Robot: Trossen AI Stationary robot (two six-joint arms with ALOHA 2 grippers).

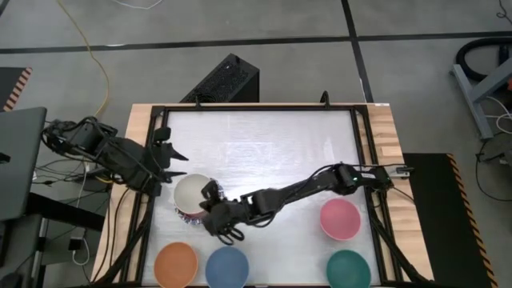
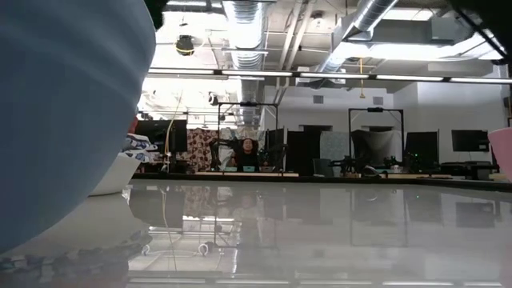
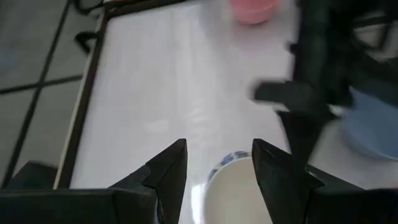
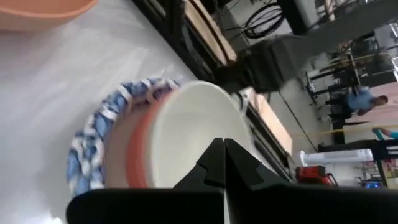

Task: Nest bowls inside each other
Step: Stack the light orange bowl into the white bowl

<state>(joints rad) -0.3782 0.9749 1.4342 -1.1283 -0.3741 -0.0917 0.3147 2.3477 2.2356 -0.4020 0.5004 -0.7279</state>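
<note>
Bowls: nested stack (image 1: 190, 200) (beige inside, red and blue-patterned rims showing beneath) sits touching the right pincer (image 1: 214, 218), whose fingers are pressed together at its rim, pinching nothing I can confirm. Left pincer (image 1: 170, 164) hovers just beside the stack's other side, fingers spread, empty. Step in hand, judged: settling the stack. Farther off: blue bowl (image 1: 226, 266), orange bowl (image 1: 176, 264), pink bowl (image 1: 340, 218), green bowl (image 1: 349, 269) loose on the worktop (image 1: 264, 152). Next: fetch the pink one.

light: bright, ceiling lamps | glare: table (image 1: 264, 152) sheen, reflections | blur: wrist views soft, near blue bowl (image 2: 64, 104) defocused
</note>
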